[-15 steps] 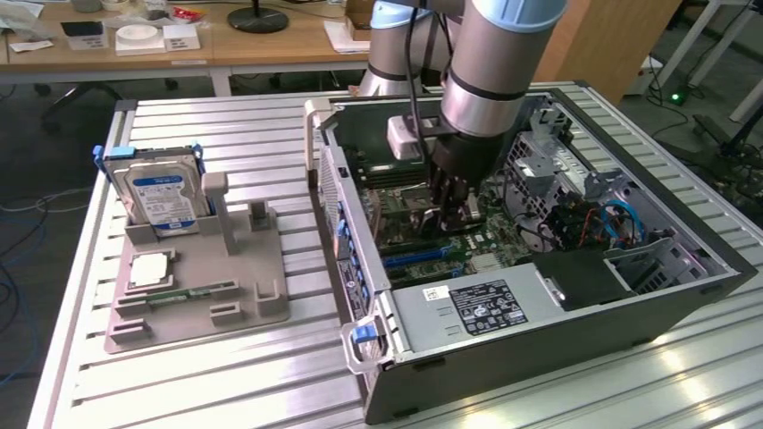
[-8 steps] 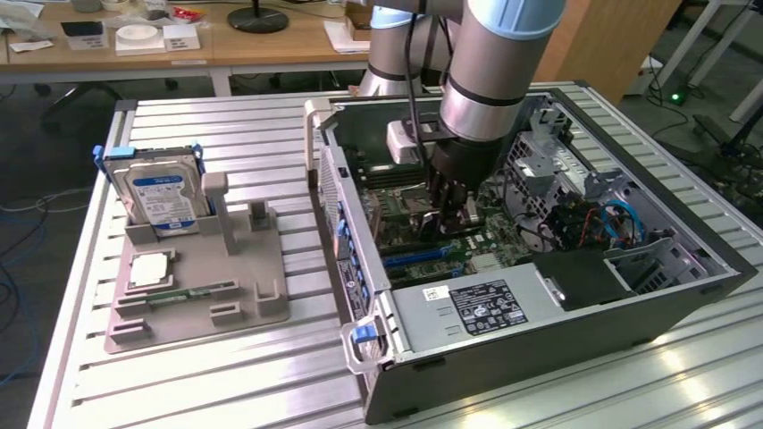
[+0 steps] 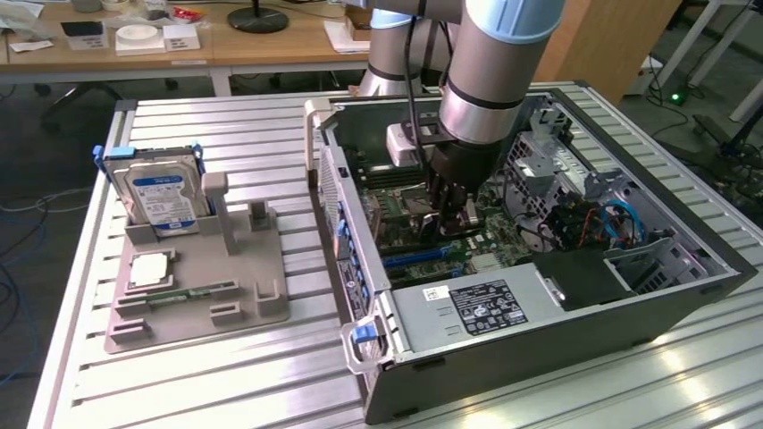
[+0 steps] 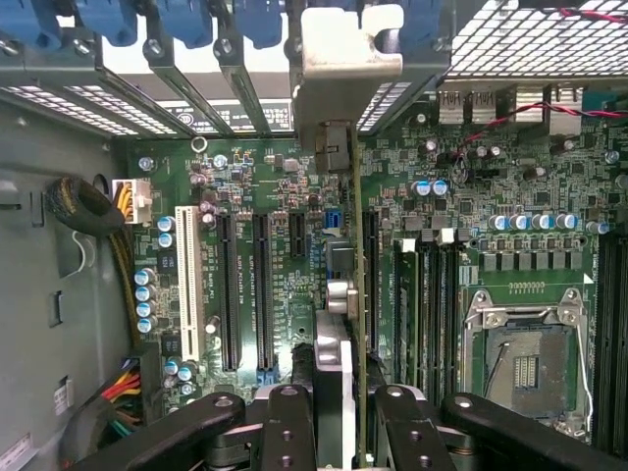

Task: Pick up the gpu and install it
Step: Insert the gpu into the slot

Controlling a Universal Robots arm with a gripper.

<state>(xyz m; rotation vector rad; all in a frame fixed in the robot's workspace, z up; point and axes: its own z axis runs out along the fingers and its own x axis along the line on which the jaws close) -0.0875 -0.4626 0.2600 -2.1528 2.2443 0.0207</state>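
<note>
**A:** What does the open computer case hold?

**B:** The motherboard, a power supply and cable bundles. The gripper is inside, clamped on the gpu, which stands edge-on beside the black expansion slots.

**A:** And outside the case?

**B:** A grey holder tray at the exterior view's left, with a hard drive upright and a memory stick lying flat.

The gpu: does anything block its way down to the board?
Nothing visible does. The thin green card with a silver end bracket stands edge-on in the claw, directly over the green motherboard.
</note>
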